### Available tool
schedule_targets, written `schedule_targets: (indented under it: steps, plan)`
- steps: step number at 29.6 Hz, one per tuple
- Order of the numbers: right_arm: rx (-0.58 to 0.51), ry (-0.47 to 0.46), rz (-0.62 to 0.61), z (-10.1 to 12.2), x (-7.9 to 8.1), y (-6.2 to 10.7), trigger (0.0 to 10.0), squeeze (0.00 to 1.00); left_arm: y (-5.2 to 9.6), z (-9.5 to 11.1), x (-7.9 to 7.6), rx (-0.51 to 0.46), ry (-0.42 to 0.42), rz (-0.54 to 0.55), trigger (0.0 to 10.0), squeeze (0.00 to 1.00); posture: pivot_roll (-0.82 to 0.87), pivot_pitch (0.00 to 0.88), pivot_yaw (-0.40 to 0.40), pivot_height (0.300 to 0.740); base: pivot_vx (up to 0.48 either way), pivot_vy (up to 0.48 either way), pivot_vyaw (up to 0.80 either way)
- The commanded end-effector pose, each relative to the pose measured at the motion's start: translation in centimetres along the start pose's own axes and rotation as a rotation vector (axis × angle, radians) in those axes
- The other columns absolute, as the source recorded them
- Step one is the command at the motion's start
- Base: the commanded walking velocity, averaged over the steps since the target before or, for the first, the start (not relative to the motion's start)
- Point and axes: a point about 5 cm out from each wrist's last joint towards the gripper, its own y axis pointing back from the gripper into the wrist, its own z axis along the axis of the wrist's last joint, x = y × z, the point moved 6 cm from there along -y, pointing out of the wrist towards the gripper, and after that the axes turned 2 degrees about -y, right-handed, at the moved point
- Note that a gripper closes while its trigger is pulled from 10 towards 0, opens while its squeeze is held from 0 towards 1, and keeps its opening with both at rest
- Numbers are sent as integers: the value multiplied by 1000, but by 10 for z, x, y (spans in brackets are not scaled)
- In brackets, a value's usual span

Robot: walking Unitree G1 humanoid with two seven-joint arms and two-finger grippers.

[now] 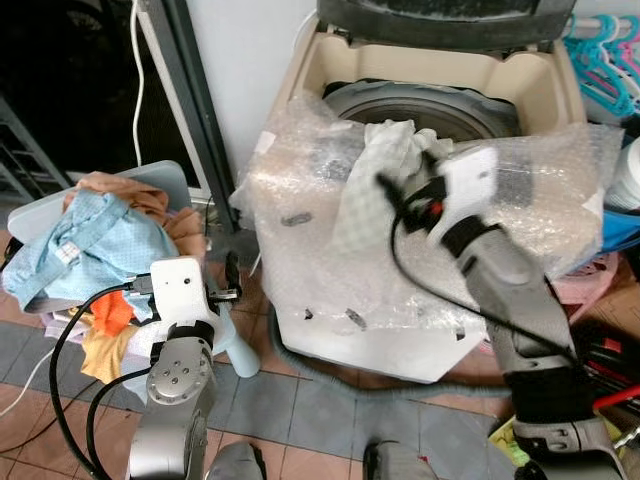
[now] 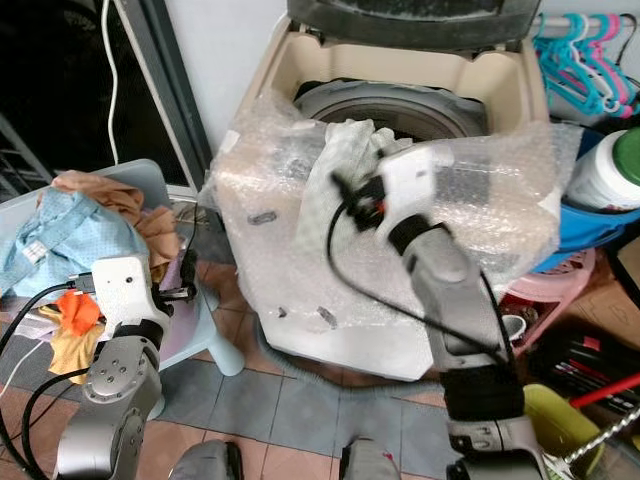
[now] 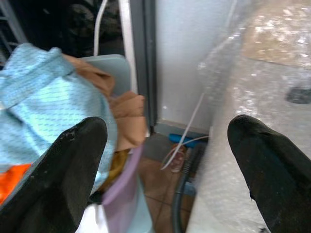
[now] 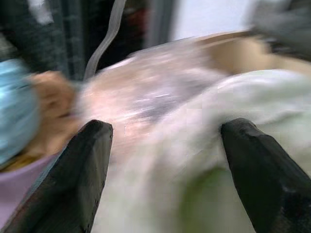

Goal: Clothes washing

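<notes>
head stereo pair: looks forward and down on the washing machine (image 1: 420, 200) and laundry pile (image 1: 100, 240), shared | left wrist: close, facing the pile and bubble wrap (image 3: 262, 97) | right wrist: blurred, close over a pale cloth (image 4: 204, 145)

A home laundry corner: a beige top-loading washing machine (image 1: 420, 200) (front wrapped in bubble wrap) stands on brown floor tiles (image 1: 270, 400), with piled clothes (image 1: 90, 240) left of it and plastic hangers (image 1: 600, 60) to its right.
</notes>
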Motion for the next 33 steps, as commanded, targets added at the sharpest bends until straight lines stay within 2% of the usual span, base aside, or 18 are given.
schedule_targets:
  steps: [1, 4, 7, 8, 9, 11, 12, 13, 14, 16, 17, 21, 24, 27, 28, 29, 30, 33]
  plan:
    - [12, 28, 69, -1, 8, 1, 10000, 1000, -1, 4, -1, -8, 0, -6, 10000, 0, -5, 106, 36, 740, 0, 0, 0]
    - [67, 75, 111, -14, 10, 2, 10000, 1000, 0, 4, -2, -8, 1, -7, 10000, 0, -2, 105, 34, 740, 0, 0, 0]
    - [127, 163, 70, -24, -5, -1, 10000, 984, 0, 4, -2, -6, 2, -8, 10000, 0, -1, 106, 33, 740, 0, 0, 0]
    - [140, 192, 41, -26, -13, -3, 10000, 973, 0, 4, -3, -5, 2, -8, 10000, 0, 0, 105, 32, 740, 0, 0, 0]
    - [132, 223, -23, -21, -28, -7, 10000, 933, 0, 4, -3, -5, 2, -9, 10000, 0, 2, 104, 32, 740, 0, 0, 0]
    - [125, 235, -63, -16, -39, -9, 10000, 882, 0, 4, -3, -5, 2, -9, 10000, 0, 2, 104, 32, 740, 0, 0, 0]
    - [119, 269, -113, -9, -54, -13, 10000, 855, 0, 4, -3, -5, 2, -9, 10000, 0, 1, 102, 33, 740, 0, 0, 0]
    - [119, 269, -113, -9, -54, -13, 10000, 855, 0, 4, -3, -5, 2, -9, 10000, 0, 1, 102, 33, 740, 0, 0, 0]
    - [107, 298, -179, 0, -71, -16, 10000, 827, 0, 4, -4, -5, 2, -11, 10000, 0, 1, 102, 33, 740, 0, 0, 0]
    - [79, 306, -260, 13, -89, -18, 10000, 816, 0, 4, -4, -5, 1, -13, 10000, 0, 1, 102, 33, 740, 0, 0, 0]
    - [46, 298, -336, 24, -104, -18, 10000, 816, 0, 4, -4, -6, 1, -12, 10000, 0, 6, 101, 32, 740, 0, 0, 0]
    - [-6, 277, -585, 48, -150, -3, 10000, 812, 0, 4, -3, -6, 0, -3, 10000, 0, 6, 101, 32, 740, 0, 0, 0]
    - [-32, 278, -678, 56, -165, 8, 10000, 796, 0, 4, -3, -6, -2, -3, 10000, 0, 6, 101, 32, 740, 0, 0, 0]
    - [-137, 240, -662, 72, -162, 10, 10000, 745, 0, 4, -3, -6, -3, -1, 10000, 0, 6, 101, 32, 740, 0, 0, 0]
    - [-206, 213, -568, 78, -146, 5, 10000, 490, 1, 4, -1, -6, -4, 2, 10000, 0, 13, 106, 29, 740, 0, 0, 0]
    - [-206, 213, -568, 78, -146, 5, 10000, 490, 1, 4, -1, -6, -4, 2, 10000, 0, 13, 106, 29, 740, 0, 0, 0]
    - [-226, 214, -463, 76, -127, 2, 10000, 0, 1, 4, -1, -5, -4, 3, 10000, 0, 8, 108, 33, 740, 0, 0, 0]
    - [-229, 178, -336, 69, -104, -1, 10000, 0, 1, 4, 0, -5, -5, 0, 10000, 0, 5, 110, 34, 740, 0, 0, 0]
